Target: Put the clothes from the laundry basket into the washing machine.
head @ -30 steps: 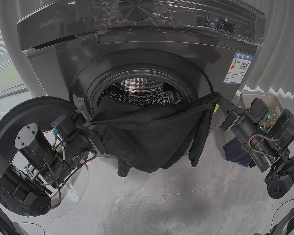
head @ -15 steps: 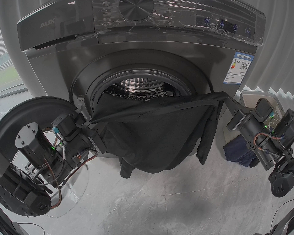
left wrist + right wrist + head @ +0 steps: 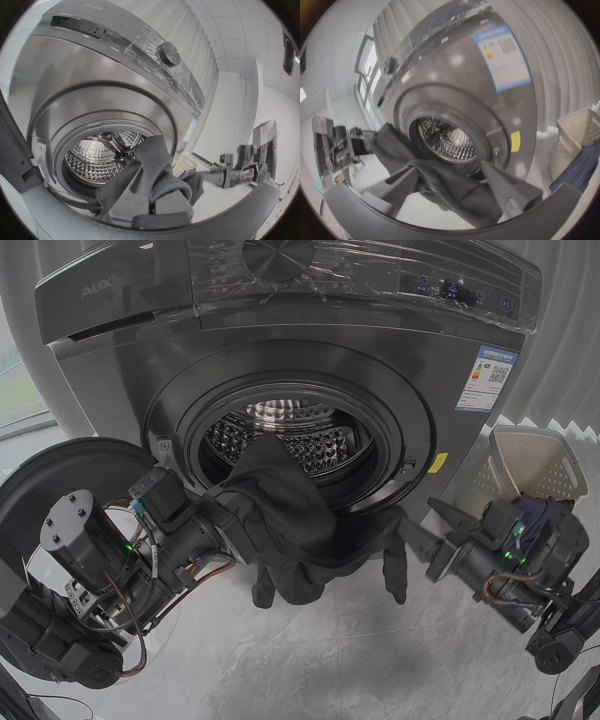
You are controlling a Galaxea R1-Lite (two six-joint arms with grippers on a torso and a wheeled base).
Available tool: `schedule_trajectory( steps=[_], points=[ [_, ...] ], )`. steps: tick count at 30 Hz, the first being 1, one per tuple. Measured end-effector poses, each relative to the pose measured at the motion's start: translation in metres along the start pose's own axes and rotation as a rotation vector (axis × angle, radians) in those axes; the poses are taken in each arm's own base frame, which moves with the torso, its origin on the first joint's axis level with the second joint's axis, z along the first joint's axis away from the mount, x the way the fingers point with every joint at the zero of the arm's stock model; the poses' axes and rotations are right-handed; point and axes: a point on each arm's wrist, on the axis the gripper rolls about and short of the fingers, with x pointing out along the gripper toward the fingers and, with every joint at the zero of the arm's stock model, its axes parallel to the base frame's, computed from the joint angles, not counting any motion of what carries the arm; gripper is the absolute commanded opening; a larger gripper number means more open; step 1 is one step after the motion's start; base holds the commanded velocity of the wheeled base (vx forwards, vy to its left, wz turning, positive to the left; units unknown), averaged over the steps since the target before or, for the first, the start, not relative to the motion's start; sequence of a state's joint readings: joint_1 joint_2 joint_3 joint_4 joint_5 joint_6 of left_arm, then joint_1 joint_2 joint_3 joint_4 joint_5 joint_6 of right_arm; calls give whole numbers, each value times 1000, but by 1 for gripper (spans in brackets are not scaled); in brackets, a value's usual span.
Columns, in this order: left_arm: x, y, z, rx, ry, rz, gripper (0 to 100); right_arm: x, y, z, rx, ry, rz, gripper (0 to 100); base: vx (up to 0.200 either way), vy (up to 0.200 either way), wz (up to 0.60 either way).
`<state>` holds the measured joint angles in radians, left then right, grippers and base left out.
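Drum mouth [image 3: 300, 434] of the washing machine [image 3: 281, 352] free across its upper and right parts, black garment [image 3: 281, 515] held up by the left gripper in front of the lower-left rim and hanging down the front, door [image 3: 69, 465] swung wide at the left, laundry basket [image 3: 531, 471] by the right corner, floor [image 3: 337, 652] passable between.

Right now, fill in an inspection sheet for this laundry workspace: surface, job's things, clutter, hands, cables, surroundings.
surface: grey marble-look floor tiles.
job's things: black garment held up in front of the washing machine drum, ends hanging outside; door open; navy garment in the laundry basket.
clutter: nothing seen.
hands: left hand shut on the black garment; right hand open at its other end.
cables: thin dark lead over the floor.
surroundings: white curtain, window.
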<state>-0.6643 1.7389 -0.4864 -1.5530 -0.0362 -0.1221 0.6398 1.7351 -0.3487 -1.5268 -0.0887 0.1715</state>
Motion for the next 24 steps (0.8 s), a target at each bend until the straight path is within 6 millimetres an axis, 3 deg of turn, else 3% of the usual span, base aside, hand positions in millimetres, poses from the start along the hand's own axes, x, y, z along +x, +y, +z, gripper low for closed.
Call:
schedule_trajectory(
  steps=[14, 19, 24],
  points=[
    [6, -3, 0, 2, -10, -11, 0, 11, 14, -83, -46, 306, 83, 100, 0, 0, 0],
    [6, -3, 1, 2, -14, -11, 0, 10, 20, -100, -45, 362, 99, 100, 0, 0, 0],
    [6, -3, 1, 3, -17, -8, 0, 17, 25, -104, -43, 359, 114, 100, 0, 0, 0]
  ],
)
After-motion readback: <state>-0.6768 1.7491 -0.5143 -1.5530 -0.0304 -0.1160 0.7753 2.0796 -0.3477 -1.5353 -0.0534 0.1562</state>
